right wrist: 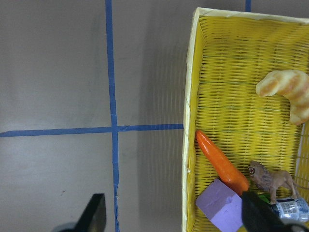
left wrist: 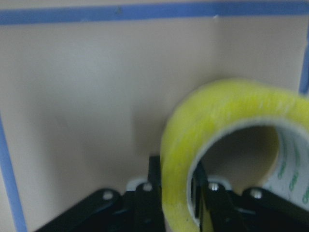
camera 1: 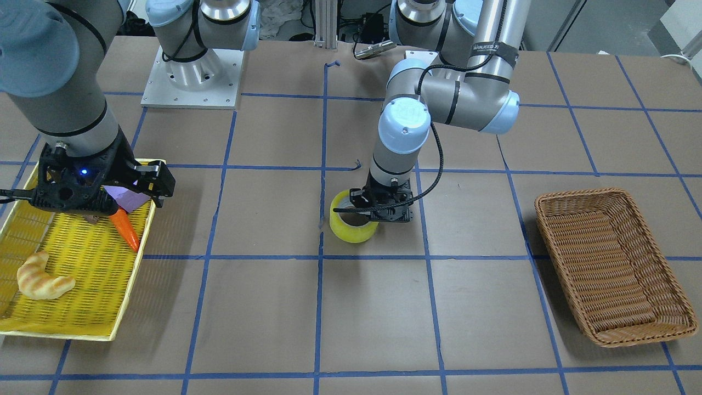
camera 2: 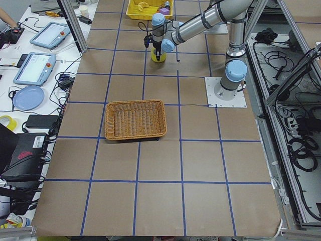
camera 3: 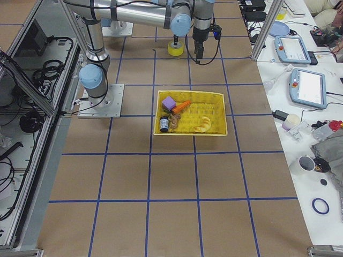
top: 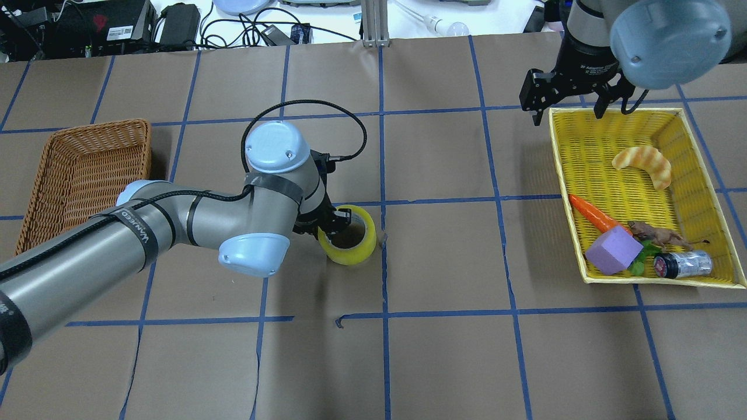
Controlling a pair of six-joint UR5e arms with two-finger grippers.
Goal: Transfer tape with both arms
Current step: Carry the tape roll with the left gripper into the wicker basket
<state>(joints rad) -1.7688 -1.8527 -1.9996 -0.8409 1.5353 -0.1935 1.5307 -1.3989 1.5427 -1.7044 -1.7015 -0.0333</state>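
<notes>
The yellow tape roll [top: 355,238] lies flat on the brown table near its middle, and also shows in the front view [camera 1: 351,224]. My left gripper [top: 334,224] reaches down at the roll's edge. In the left wrist view the tape's wall [left wrist: 176,159] sits between the two fingers, one outside the ring and one inside, and both touch it. My right gripper [top: 565,106] hangs open and empty above the far rim of the yellow tray [top: 694,151], well apart from the tape. In the right wrist view its fingertips [right wrist: 96,212] are spread wide.
The yellow tray holds a toy croissant [top: 645,163], a carrot [top: 592,213], a purple block [top: 613,251], a toy lion [top: 656,235] and a small bottle [top: 683,264]. A brown wicker basket [top: 35,192] stands on the table at my far left. Blue tape lines grid the table.
</notes>
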